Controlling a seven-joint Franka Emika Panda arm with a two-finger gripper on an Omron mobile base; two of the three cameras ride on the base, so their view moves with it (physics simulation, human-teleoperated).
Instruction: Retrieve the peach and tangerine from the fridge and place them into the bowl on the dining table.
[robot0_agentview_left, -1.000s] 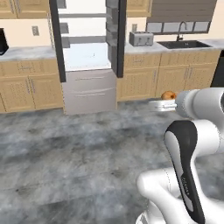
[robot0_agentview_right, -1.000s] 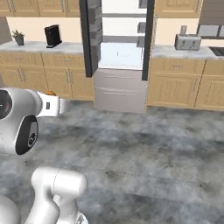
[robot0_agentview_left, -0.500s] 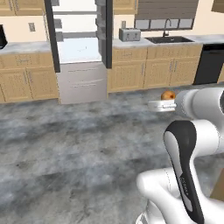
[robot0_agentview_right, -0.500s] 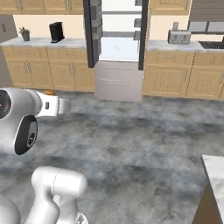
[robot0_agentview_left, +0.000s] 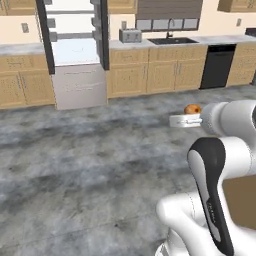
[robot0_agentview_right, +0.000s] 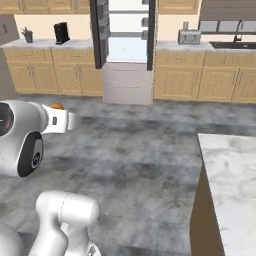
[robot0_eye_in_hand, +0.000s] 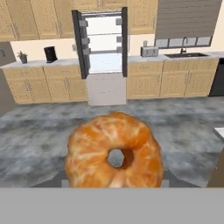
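Note:
My gripper (robot0_agentview_left: 187, 116) is shut on the tangerine (robot0_agentview_left: 192, 108), a ring-shaped bright orange fruit held out in front of the arm above the floor. The tangerine (robot0_eye_in_hand: 98, 146) looms large in the hand view, and a sliver of it (robot0_agentview_right: 56, 106) peeks over the hand (robot0_agentview_right: 67, 121) in the right base view. The fridge (robot0_agentview_left: 75, 50) stands far back with both upper doors open, showing its grey shelves (robot0_agentview_right: 127, 47). A corner of the marble dining table (robot0_agentview_right: 231, 170) lies at the right. The peach and the bowl are out of view.
Wooden cabinets with marble counters line the back wall (robot0_agentview_left: 150, 75). On them sit a toaster (robot0_agentview_left: 130, 35), a sink (robot0_agentview_left: 172, 41) and a coffee maker (robot0_agentview_right: 61, 32). A black dishwasher (robot0_agentview_left: 216, 66) stands at the right. Grey stone floor (robot0_agentview_left: 90, 150) spreads between me and the fridge.
The whole picture has shifted as the base moved: the fridge slides left and farther off, and the dining table's corner comes in at the right. The tangerine stays in the gripper.

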